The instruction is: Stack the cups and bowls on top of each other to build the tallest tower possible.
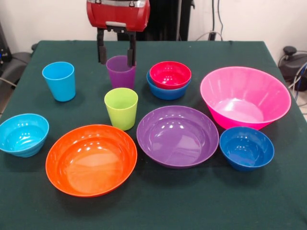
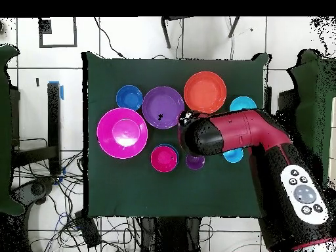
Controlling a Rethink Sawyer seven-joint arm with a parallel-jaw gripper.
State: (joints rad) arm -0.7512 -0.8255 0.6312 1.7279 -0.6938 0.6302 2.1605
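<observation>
My gripper (image 1: pixel 116 60) is open and hangs high above the lime green cup. Both its fingers are well above the cup's rim; they do not touch it. The red bowl (image 1: pixel 170 74) sits nested in the blue bowl (image 1: pixel 165 92), a two-piece tower just right of the purple cup. The lime green cup (image 1: pixel 121 108) and the light blue cup (image 1: pixel 59 80) stand alone. In the overhead view the arm (image 2: pixel 236 134) hides the gripper and the lime cup; the purple cup (image 2: pixel 194 161) and red bowl (image 2: pixel 164 158) show.
The cyan bowl (image 1: pixel 23 134), orange bowl (image 1: pixel 91 159), purple bowl (image 1: pixel 177 135), dark blue bowl (image 1: pixel 246 147) and big pink bowl (image 1: pixel 244 98) lie across the near half of the green table (image 1: pixel 153 211). Cables and chairs surround the table.
</observation>
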